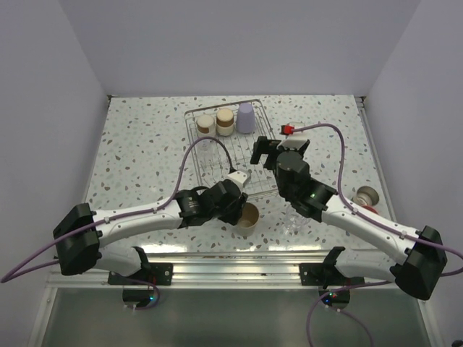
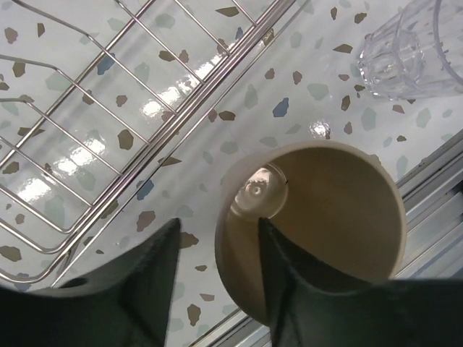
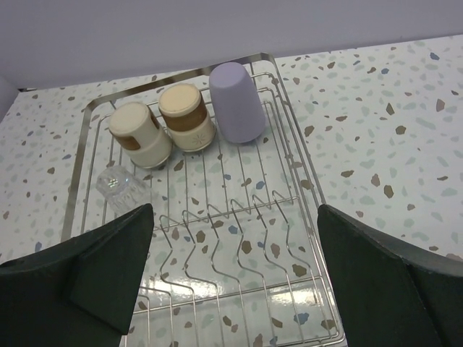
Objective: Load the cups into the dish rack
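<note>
**Four cups racked, three out on the bench**

Four cups stand mouth-down along the far end of the dish rack [image 3: 217, 249]: a lavender cup [image 3: 235, 105], two tan-banded cups [image 3: 137, 134] [image 3: 187, 116], and a clear glass [image 3: 119, 189] just nearer, by the rack's left side. We judge the task a little past halfway.

Left to load, as far as we can see:
- a beige tumbler [image 2: 340, 217], upright near the bench's near edge, just off the middle of the rack's near edge
- a clear glass tumbler [image 2: 409, 47] beside it
- a small cup [image 1: 367, 195] by the right edge, too small to identify

The left gripper [image 2: 218, 228] straddles the beige tumbler's wall, one finger inside the mouth and one outside. A sliver of bench shows between the outer finger and the rim, so we read it as not yet clamped.

The right gripper [image 3: 233, 213] hangs spread wide and empty over the rack.

Room: the rack's near half holds only wire prongs. The bench's near-edge rail sits close in front of the tumbler, and the right arm crowds the rack's near right corner.
</note>
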You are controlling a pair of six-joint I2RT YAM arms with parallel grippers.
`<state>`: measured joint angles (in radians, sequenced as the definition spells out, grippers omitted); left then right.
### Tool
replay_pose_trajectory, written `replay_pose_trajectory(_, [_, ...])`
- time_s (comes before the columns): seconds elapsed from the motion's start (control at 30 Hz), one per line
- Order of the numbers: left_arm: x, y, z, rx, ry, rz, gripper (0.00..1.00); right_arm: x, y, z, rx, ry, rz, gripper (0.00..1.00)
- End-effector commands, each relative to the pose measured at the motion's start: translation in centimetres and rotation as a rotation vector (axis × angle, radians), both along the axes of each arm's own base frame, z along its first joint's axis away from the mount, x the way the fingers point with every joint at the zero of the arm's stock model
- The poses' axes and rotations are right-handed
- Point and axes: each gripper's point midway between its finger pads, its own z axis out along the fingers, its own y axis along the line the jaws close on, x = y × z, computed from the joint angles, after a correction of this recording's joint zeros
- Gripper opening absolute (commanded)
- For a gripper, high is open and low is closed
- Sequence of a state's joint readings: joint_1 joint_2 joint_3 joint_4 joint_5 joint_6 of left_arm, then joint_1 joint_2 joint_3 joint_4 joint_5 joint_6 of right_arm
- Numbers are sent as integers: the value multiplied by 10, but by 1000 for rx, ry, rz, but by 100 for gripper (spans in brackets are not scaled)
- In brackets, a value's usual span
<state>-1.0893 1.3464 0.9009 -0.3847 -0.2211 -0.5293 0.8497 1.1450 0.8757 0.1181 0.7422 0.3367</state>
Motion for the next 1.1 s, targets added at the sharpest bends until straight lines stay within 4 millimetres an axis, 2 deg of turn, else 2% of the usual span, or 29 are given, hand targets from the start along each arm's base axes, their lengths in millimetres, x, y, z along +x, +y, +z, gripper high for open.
replay_pose_trajectory(0.0, [11,-20,19,-54,-44,12,41,-3,-12,11,32,-24,-38,98])
replay_pose_trajectory(0.07, [11,-23,19,-39,-42,11,31,-4,-14,11,30,-25,-42,98])
replay_pose_trajectory(0.1, [11,-23,18,-33,-42,13,19,-5,-15,12,30,-27,-42,98])
replay_pose_trajectory(0.13, [12,-22,18,-26,-46,19,12,-5,-16,13,31,-29,-43,98])
replay_pose_trajectory(0.17, [11,-23,20,-29,-46,25,1,-5,-16,13,33,-29,-42,98])
replay_pose_trajectory(0.3, [11,-20,29,-47,-61,41,0,-7,-17,14,36,-30,-38,98])
replay_pose_trajectory(0.43, [13,-13,53,-79,-101,62,0,-9,-18,19,51,-34,-31,98])
replay_pose_trajectory(0.5, [15,-8,70,-102,-139,67,0,-11,-17,22,61,-36,-24,98])
replay_pose_trajectory(0.53, [19,0,85,-124,-181,97,0,-12,-17,25,71,-38,-15,98])
replay_pose_trajectory(0.6, [24,11,100,-155,-241,133,0,-14,-18,34,91,-46,-13,98])
replay_pose_trajectory(0.63, [26,22,120,-206,-294,163,0,-16,-20,34,92,-35,-13,98])
replay_pose_trajectory(0.7, [30,33,135,-255,-358,193,0,-22,-23,48,123,-49,-5,98])
replay_pose_trajectory(0.73, [29,41,153,-308,-391,206,0,-25,-25,55,146,-61,3,98])
replay_pose_trajectory(0.8, [32,50,171,-345,-447,228,0,-34,-28,72,201,-92,29,98])
replay_pose_trajectory(0.83, [31,57,184,-379,-477,237,0,-37,-29,72,215,-83,41,98])
replay_pose_trajectory(0.9, [34,65,196,-410,-545,252,0,-47,-26,85,275,-106,102,98])
replay_pose_trajectory(0.97, [38,77,210,-446,-616,279,0,-54,-20,92,335,-112,152,98])
replay_pose_trajectory(1.0, [41,80,214,-460,-635,283,0,-62,-11,105,401,-135,223,98])
replay_pose_trajectory(1.07, [42,86,232,-543,-690,287,0,-69,1,117,453,-158,306,98])
